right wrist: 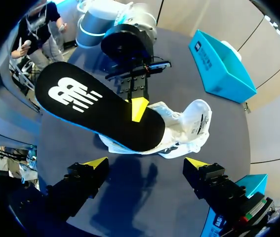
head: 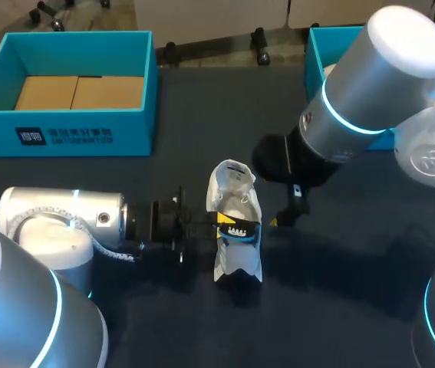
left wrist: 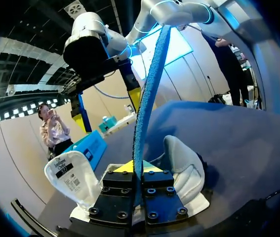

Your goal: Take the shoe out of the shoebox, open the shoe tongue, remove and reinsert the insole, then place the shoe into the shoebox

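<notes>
Mid tabletop (head: 340, 307): shoe (head: 236, 230), lengthwise front to back, tongue end toward far edge, heel toward near edge. Just L of shoe: left claw (head: 223, 222), in level from L side, clamped on insole (right wrist: 95, 113) from both sides. Insole on edge, up over shoe, far end near right claw (head: 282, 217). Right claw just R of shoe, apart from it, above tabletop, fingers spread, nothing btwn them. Far-L corner: shoebox (head: 71, 92), well apart from shoe. Far-R edge: 2nd box (head: 332, 46), partly behind R arm.
</notes>
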Tool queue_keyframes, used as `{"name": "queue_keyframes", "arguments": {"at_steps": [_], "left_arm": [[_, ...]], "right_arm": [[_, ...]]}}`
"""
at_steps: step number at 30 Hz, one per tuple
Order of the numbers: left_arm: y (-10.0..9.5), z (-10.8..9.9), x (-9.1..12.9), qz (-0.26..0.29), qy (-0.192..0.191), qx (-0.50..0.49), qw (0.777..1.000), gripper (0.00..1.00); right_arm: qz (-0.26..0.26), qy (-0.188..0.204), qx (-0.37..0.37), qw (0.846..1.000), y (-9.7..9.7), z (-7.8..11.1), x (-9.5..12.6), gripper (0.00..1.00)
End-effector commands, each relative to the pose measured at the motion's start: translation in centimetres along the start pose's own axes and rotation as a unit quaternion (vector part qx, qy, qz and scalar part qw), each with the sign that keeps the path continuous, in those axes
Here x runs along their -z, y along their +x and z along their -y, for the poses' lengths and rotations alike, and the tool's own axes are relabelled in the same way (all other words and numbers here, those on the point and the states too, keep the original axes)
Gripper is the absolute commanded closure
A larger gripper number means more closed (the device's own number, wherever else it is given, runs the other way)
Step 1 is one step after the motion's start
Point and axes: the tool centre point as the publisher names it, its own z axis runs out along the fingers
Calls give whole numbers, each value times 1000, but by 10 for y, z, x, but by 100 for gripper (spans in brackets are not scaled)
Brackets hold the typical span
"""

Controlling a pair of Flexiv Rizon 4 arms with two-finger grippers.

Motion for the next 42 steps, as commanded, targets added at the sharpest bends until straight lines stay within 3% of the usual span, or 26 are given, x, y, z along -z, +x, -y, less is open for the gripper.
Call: {"name": "queue_keyframes", "arguments": {"at_steps": [1,17,18,19,21,22,26,31,32,33,34,42], "left_arm": [[-7,-8,-11,-1,-6,-8,1000,100],[-12,-26,-9,-5,-40,-23,999,100],[-12,-24,-8,-2,-38,-21,999,86],[-13,-22,-6,0,-36,-18,999,56],[-13,-15,-3,2,-28,-18,999,24],[-13,-11,-2,1,-25,-18,1000,24],[-9,0,0,-2,-10,-17,1000,48],[-3,7,-3,-10,-1,-17,1000,62],[-1,7,-5,-13,-3,-15,1000,73],[0,6,-6,-15,-3,-15,1000,91],[0,5,-7,-19,-4,-15,1000,100],[2,-5,-14,-32,-16,-24,999,100]], "right_arm": [[2,1,-1,1000,1,0,-1,0],[2,1,-1,1000,1,0,-1,0],[2,1,-1,1000,1,0,-1,0],[2,1,-1,1000,1,0,-1,0],[2,1,-1,1000,1,0,-1,0],[2,1,-1,1000,1,0,-1,0],[2,1,-1,1000,1,0,-1,0],[2,1,-1,1000,1,0,-1,0],[2,1,-1,1000,1,0,-1,0],[2,1,-1,1000,1,0,-1,0],[2,1,-1,1000,1,0,-1,0],[2,1,-1,1000,1,0,-1,0]]}}
